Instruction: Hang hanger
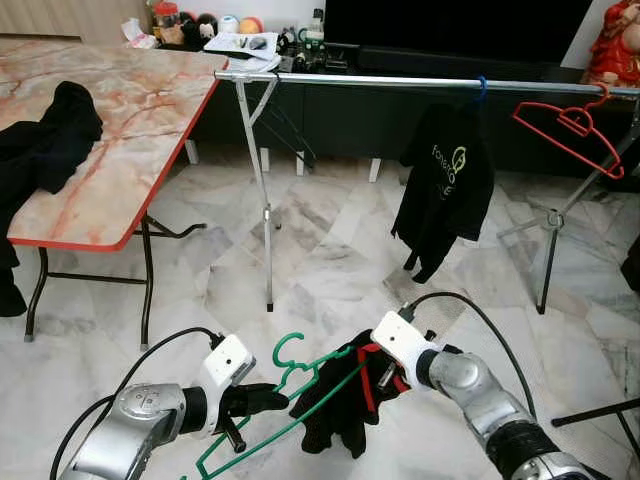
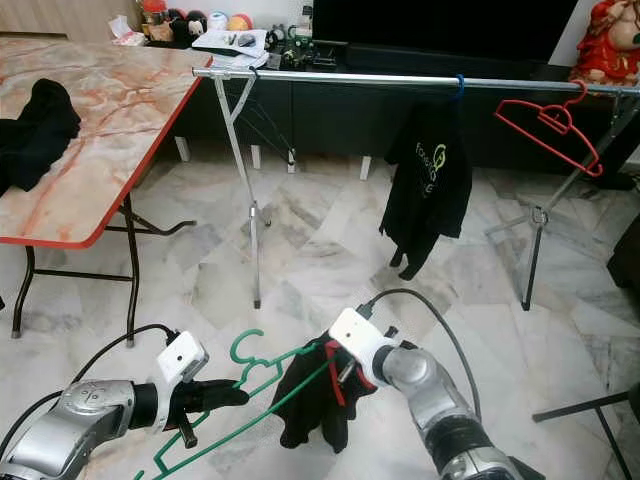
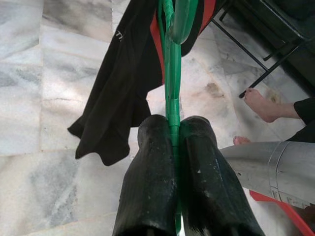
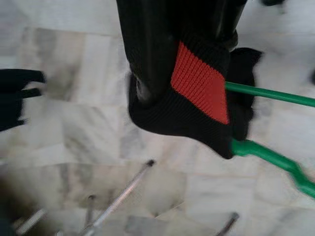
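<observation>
A green hanger is held low over the marble floor, and my left gripper is shut on its thin bar; the two black fingers pinch it tightly. A black garment with red trim drapes over the hanger's far end. My right gripper is shut on the garment's red-and-black collar, right where the green hanger runs through. Ahead stands a silver clothes rail at chest height.
On the rail hang a black T-shirt and, at its right end, an empty red hanger. A marble-top table with black cloth stands left. A person's bare foot rests on the floor nearby.
</observation>
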Tool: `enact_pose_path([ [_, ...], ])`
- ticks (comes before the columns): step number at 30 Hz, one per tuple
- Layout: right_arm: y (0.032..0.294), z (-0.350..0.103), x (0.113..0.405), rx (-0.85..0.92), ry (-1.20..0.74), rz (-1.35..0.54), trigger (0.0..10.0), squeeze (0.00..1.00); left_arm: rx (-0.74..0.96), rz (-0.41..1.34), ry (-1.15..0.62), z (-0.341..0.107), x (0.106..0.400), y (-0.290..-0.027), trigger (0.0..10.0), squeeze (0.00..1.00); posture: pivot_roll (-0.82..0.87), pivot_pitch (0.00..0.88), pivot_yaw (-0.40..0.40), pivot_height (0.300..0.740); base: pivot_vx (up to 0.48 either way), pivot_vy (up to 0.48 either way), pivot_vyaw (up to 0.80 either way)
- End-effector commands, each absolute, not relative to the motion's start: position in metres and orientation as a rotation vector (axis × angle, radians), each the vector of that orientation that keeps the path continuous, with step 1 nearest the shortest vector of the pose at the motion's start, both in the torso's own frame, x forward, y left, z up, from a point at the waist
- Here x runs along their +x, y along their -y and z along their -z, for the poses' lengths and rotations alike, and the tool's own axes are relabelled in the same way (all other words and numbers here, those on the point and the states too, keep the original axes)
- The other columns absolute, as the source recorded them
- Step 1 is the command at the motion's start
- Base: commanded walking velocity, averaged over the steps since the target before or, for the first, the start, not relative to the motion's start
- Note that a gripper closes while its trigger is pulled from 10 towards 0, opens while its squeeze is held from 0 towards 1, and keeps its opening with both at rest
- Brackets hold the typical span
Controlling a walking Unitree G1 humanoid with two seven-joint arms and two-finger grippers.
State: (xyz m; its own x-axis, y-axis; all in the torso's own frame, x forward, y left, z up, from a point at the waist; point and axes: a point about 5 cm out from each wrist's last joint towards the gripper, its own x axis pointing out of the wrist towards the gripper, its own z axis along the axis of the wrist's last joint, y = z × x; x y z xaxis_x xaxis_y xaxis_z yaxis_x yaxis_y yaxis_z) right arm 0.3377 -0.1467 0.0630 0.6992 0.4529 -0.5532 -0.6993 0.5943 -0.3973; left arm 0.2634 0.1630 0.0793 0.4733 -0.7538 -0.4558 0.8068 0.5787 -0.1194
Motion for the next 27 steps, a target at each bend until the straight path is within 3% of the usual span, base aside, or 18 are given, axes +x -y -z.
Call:
enact_pose_path([
  [1, 0.163, -0.074, 0.349, -0.743, -0.397, -0.571, 10.0, 0.00, 0.121, 0.963, -0.508, -0.079, 0.259, -0.168, 10.0, 0.00, 0.09, 0.114, -0.053, 0.740, 0.000, 0.000, 0.00],
  [7, 0.172, -0.075, 0.351, -0.768, -0.415, -0.514, 10.0, 0.00, 0.127, 0.966, -0.514, -0.079, 0.259, -0.169, 10.0, 0.00, 0.09, 0.116, -0.052, 0.740, 0.000, 0.000, 0.00],
  [27, 0.127, -0.078, 0.340, -0.592, -0.365, -0.769, 10.0, 0.00, 0.162, 0.890, -0.458, -0.080, 0.270, -0.168, 10.0, 0.00, 0.09, 0.123, -0.054, 0.740, 0.000, 0.000, 0.00],
])
